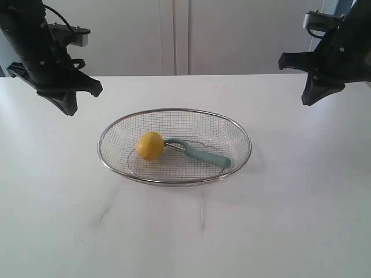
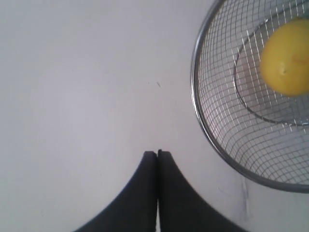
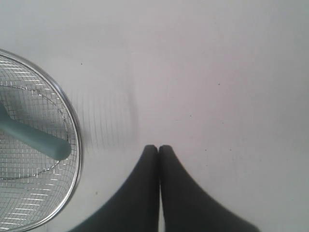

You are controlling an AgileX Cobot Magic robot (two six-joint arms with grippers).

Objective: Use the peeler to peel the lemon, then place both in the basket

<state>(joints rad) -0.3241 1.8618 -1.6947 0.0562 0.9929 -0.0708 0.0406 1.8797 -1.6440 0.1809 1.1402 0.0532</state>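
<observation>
I am holding my left black gripper [image 1: 68,107] raised above the white table [image 1: 52,220], its tips pressed together and holding nothing. My right black gripper [image 1: 307,98] is hanging at a similar height on the other side, likewise empty. Between and below them, the oval silver wire-mesh basket [image 1: 174,180] is resting on the table. Inside it, the round yellow lemon [image 1: 150,145] is lying nearer my left gripper, touching the curved head of the pale teal-handled peeler [image 1: 204,155], whose handle is pointing toward my right gripper's side.
</observation>
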